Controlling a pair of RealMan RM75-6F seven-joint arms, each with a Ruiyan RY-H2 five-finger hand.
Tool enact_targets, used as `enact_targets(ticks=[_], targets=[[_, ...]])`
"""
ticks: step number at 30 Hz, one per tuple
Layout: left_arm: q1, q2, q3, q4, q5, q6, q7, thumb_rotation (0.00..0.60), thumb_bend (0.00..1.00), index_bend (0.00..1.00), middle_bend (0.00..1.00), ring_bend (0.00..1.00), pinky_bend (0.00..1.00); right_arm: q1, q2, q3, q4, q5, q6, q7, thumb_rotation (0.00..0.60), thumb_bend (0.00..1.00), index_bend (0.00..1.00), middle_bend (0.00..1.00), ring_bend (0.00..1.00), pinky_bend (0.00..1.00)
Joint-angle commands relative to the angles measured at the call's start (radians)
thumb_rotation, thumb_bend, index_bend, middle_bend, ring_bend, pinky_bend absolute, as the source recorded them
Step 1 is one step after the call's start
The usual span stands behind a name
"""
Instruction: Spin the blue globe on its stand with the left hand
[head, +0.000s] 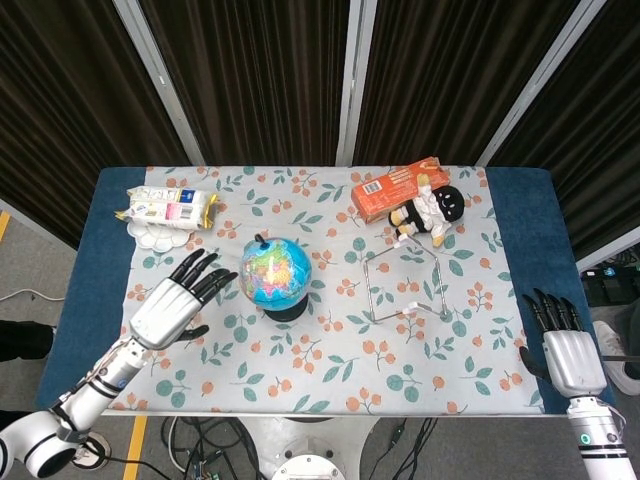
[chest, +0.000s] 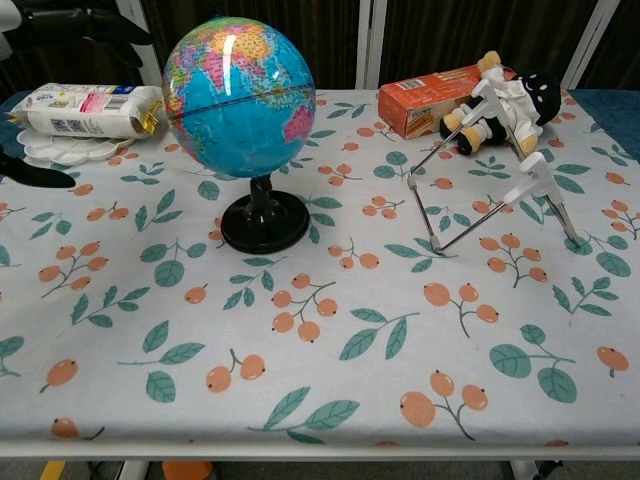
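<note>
The left hand (head: 178, 298) hangs empty, fingers spread, apart from the blue globe (head: 276, 273) just to its right — the spin looks delivered; nothing obvious remains.

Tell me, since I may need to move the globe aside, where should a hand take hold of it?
Probably the thin black neck just above the round base of the globe, coming in level from the front: the ball turns freely on its tilted axis, so gripping it would slip, while the neck is fixed and narrow.
</note>
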Motion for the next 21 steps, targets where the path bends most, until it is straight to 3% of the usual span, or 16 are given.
enact_targets(ticks=[1, 10, 21], targets=[[0.009, 0.007, -0.003, 0.005, -0.001, 0.016, -0.011, 0.6, 0.06, 0.11, 0.18, 0.0, 0.0, 0.0, 0.0, -0.001, 0.0, 0.0, 0.0, -0.001, 0.6, 0.29, 0.0, 0.0, 0.0, 0.0], [-0.009, -0.025, -0.01, 0.019, 0.101, 0.07, -0.047, 0.6, 0.06, 0.11, 0.13, 0.0, 0.0, 0.0, -0.001, -0.001, 0.001, 0.001, -0.002, 0.0, 0.6, 0.29, 0.0, 0.0, 0.0, 0.0], [-0.111, -0.091, -0.053, 0.002, 0.116, -0.044, -0.013, 0.6, 0.06, 0.11, 0.11, 0.0, 0.0, 0.0, -0.005, -0.001, 0.017, 0.009, -0.009, 0.017, 0.6, 0.29, 0.0, 0.0, 0.0, 0.0]])
